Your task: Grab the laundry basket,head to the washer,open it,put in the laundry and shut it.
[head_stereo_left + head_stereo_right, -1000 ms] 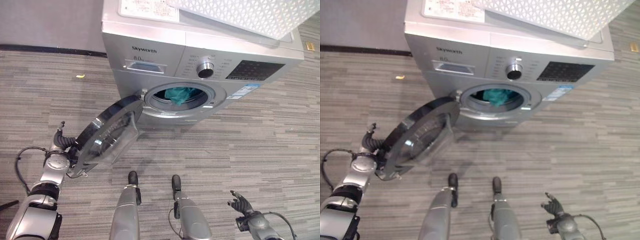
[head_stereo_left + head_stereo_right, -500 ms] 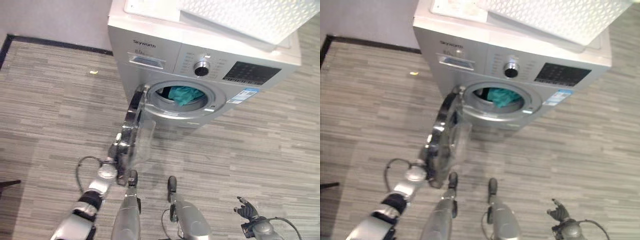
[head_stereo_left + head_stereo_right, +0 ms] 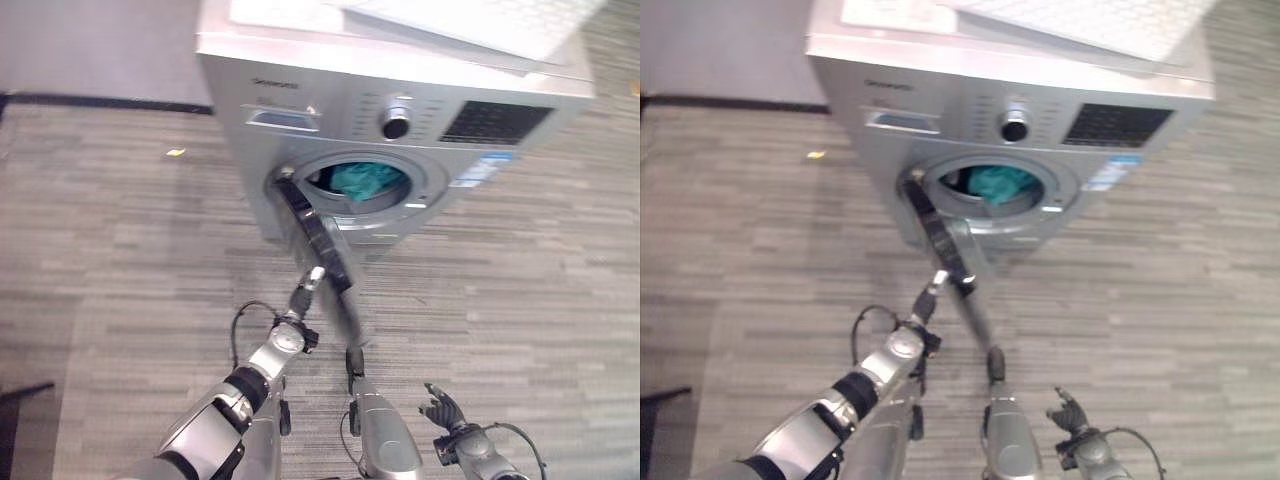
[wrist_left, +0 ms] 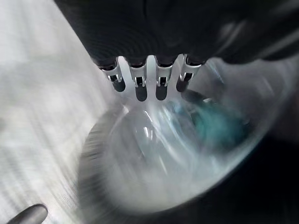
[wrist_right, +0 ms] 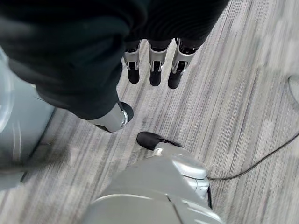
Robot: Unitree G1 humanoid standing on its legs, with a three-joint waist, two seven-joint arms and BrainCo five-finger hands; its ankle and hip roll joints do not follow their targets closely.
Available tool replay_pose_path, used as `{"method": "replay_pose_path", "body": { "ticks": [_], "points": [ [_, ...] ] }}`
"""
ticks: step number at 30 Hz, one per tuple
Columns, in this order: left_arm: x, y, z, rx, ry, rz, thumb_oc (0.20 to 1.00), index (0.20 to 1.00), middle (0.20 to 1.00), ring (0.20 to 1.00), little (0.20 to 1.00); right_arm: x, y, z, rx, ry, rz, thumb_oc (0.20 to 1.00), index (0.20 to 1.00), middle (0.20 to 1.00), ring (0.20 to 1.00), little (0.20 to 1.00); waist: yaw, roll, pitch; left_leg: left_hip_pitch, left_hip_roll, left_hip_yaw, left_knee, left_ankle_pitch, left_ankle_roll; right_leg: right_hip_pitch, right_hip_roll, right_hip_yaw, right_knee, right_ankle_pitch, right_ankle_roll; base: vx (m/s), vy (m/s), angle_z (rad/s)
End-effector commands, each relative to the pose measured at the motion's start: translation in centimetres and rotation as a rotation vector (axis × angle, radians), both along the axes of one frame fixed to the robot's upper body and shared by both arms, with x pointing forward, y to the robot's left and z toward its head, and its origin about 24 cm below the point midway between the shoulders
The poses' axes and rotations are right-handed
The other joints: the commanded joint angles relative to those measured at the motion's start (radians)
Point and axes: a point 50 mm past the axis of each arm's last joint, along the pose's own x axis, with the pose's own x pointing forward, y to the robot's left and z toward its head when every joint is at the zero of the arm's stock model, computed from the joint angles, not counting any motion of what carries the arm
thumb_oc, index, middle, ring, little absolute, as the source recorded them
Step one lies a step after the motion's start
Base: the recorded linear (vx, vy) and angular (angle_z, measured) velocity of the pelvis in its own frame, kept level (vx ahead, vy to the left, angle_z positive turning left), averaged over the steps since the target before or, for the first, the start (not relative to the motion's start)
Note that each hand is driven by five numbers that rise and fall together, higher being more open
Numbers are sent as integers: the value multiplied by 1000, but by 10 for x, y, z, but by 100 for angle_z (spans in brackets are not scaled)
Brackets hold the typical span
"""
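The silver washer (image 3: 300,110) stands ahead with its round door (image 3: 318,235) partway open, seen almost edge-on. Teal laundry (image 3: 362,180) lies inside the drum. The white laundry basket (image 3: 480,15) rests on top of the washer. My left hand (image 3: 301,297) reaches up to the door's outer face, fingers (image 4: 140,84) straight against the glass (image 4: 159,158), through which the teal shows. My right hand (image 3: 441,410) hangs low at the right over the floor, open and holding nothing, with its fingers (image 5: 154,70) relaxed.
Grey striped floor (image 3: 120,250) spreads to the left and right of the washer. A dark baseboard (image 3: 90,100) runs along the wall at the back left. A small yellow scrap (image 3: 175,152) lies on the floor left of the washer.
The door has swung from wide open at the left toward the drum opening. My left hand has followed it rightward. The camera has shifted too.
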Motion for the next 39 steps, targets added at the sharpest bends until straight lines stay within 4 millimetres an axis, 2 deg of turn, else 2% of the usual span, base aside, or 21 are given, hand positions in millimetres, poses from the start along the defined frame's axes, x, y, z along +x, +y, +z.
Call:
{"method": "replay_pose_path", "body": {
  "ticks": [1, 3, 9, 15, 17, 18, 19, 20, 22, 23, 24, 26, 27, 31, 32, 33, 34, 35, 37, 38, 39],
  "points": [
    [-57, -155, 129, -305, -293, -497, 1000, 1000, 1000, 1000, 1000, 10, -47, 15, -130, -34, -34, 1000, 1000, 1000, 1000, 1000, -80, 61, -9, 44, 80, -21, -38, 9, -33, -69, 163, 28, 87, 11, -46, 29, 50, -161],
    [-60, -162, 140, -324, -309, -512, 1000, 1000, 1000, 1000, 1000, 5, -52, 12, -167, 2, -28, 1000, 1000, 1000, 1000, 1000, -114, 56, -14, 60, 93, 33, -22, -15, -33, -81, 189, 95, 86, 23, -46, 31, 22, -172],
    [-62, -165, 158, -373, -329, -546, 1000, 1000, 1000, 1000, 1000, -8, -64, 5, -230, 75, -33, 1000, 1000, 1000, 1000, 1000, -148, 58, -20, 76, 119, 95, -7, -28, -40, -85, 217, 140, 85, 24, -48, 30, -32, -65],
    [-33, -140, 142, -363, -260, -430, 1000, 1000, 1000, 1000, 1000, -19, -76, 4, -244, 101, -74, 1000, 1000, 1000, 1000, 1000, -141, 99, -31, 83, 126, 80, 18, -27, -54, -52, 204, 120, 58, 16, -59, 53, -78, -2],
    [-9, -105, 140, -403, -268, -334, 1000, 1000, 1000, 1000, 1000, -19, -79, 7, -228, 83, -103, 1000, 1000, 1000, 1000, 1000, -122, 119, -31, 82, 123, 65, 25, -24, -58, -38, 193, 103, 49, 13, -63, 34, -68, 6],
    [9, -56, 146, -491, -321, -256, 1000, 1000, 1000, 1000, 1000, -19, -80, 10, -190, 39, -140, 1000, 1000, 1000, 1000, 1000, -90, 139, -23, 71, 113, 40, 37, -19, -60, -29, 177, 82, 39, 13, -64, 18, -62, 10],
    [9, -56, 146, -491, -320, -255, 1000, 1000, 1000, 1000, 1000, -19, -79, 10, -189, 39, -139, 1000, 1000, 1000, 1000, 1000, -91, 138, -24, 70, 112, 40, 38, -19, -60, -29, 177, 81, 39, 12, -64, -2, -116, 30],
    [11, 21, 152, -622, -406, -164, 1000, 1000, 1000, 1000, 1000, -26, -80, 12, -121, -8, -218, 1000, 1000, 1000, 1000, 1000, -43, 153, -8, 49, 101, 7, 57, -10, -65, -18, 155, 50, 27, 15, -66, -15, -76, 46],
    [11, 22, 151, -620, -404, -162, 1000, 1000, 1000, 1000, 1000, -26, -79, 12, -120, -7, -217, 1000, 1000, 1000, 1000, 1000, -45, 152, -12, 45, 101, 6, 56, -6, -65, -23, 154, 49, 25, 17, -67, -17, -81, 60],
    [-28, 132, 125, -702, -455, 16, 1000, 1000, 1000, 1000, 1000, -48, -80, 4, -58, 5, -338, 1000, 1000, 1000, 1000, 1000, 33, 167, 14, 25, 84, -48, 79, 8, -73, -1, 131, 5, 15, 9, -73, -20, -86, 58],
    [-29, 133, 125, -701, -455, 18, 1000, 1000, 1000, 1000, 1000, -48, -80, 4, -58, 6, -336, 1000, 1000, 1000, 1000, 1000, 30, 167, 10, 20, 84, -49, 77, 12, -74, -5, 131, 5, 14, 12, -73, -18, -124, 46],
    [-64, 194, 117, -768, -552, 221, 1000, 1000, 1000, 1000, 1000, -68, -76, -9, -38, 87, -411, 1000, 1000, 1000, 1000, 1000, 84, 172, 12, 20, 78, -74, 75, 5, -75, 17, 121, -29, 7, -4, -78, 26, -84, 52],
    [-65, 194, 117, -767, -552, 223, 1000, 1000, 1000, 1000, 1000, -68, -76, -9, -38, 87, -409, 1000, 1000, 1000, 1000, 1000, 82, 172, 9, 17, 78, -74, 73, 9, -75, 13, 121, -29, 6, 0, -78, 54, -60, 90],
    [-84, 235, 138, -842, -810, 477, 1000, 1000, 1000, 1000, 1000, -89, -65, -21, -19, 194, -396, 1000, 1000, 1000, 1000, 1000, 117, 169, -1, 25, 71, -93, 55, -5, -72, 28, 118, -60, 5, -9, -80, 41, -1, 59],
    [-83, 245, 126, -785, -815, 614, 1000, 1000, 1000, 1000, 1000, -86, -62, -22, -18, 194, -373, 1000, 1000, 1000, 1000, 1000, 127, 166, -1, 22, 72, -95, 40, 3, -73, 24, 117, -75, 3, -5, -83, 24, 21, 35],
    [-83, 245, 126, -785, -815, 615, 1000, 1000, 1000, 1000, 1000, -86, -62, -22, -18, 194, -373, 1000, 1000, 1000, 1000, 1000, 126, 167, -2, 21, 72, -96, 38, 5, -73, 23, 117, -76, 3, -4, -83, 7, 43, 38],
    [-75, 247, 105, -689, -725, 681, 1000, 1000, 1000, 1000, 1000, -76, -64, -18, -17, 161, -370, 1000, 1000, 1000, 1000, 1000, 129, 165, 2, 19, 71, -100, 25, 12, -72, 20, 118, -85, -1, 0, -83, 5, 29, 25],
    [-75, 247, 105, -689, -725, 680, 1000, 1000, 1000, 1000, 1000, -76, -64, -18, -17, 161, -371, 1000, 1000, 1000, 1000, 1000, 129, 165, 2, 19, 71, -100, 24, 13, -73, 20, 118, -86, -1, 0, -83, 0, 49, 26],
    [-66, 238, 66, -593, -500, 655, 1000, 1000, 1000, 1000, 1000, -62, -69, -11, -11, 107, -387, 1000, 1000, 1000, 1000, 1000, 126, 163, 13, 15, 70, -104, -4, 29, -71, 11, 119, -93, -8, 10, -79, 10, 58, 6],
    [-66, 238, 66, -594, -501, 653, 1000, 1000, 1000, 1000, 1000, -62, -69, -11, -11, 106, -388, 1000, 1000, 1000, 1000, 1000, 127, 164, 13, 16, 70, -104, -5, 30, -71, 11, 119, -93, -8, 10, -79, 9, 55, -2],
    [-61, 228, 48, -594, -392, 626, 1000, 1000, 1000, 1000, 1000, -53, -72, -7, -3, 74, -397, 1000, 1000, 1000, 1000, 1000, 125, 162, 19, 13, 71, -105, -13, 36, -71, 5, 120, -94, -8, 14, -77, 5, 41, 1]
  ]
}}
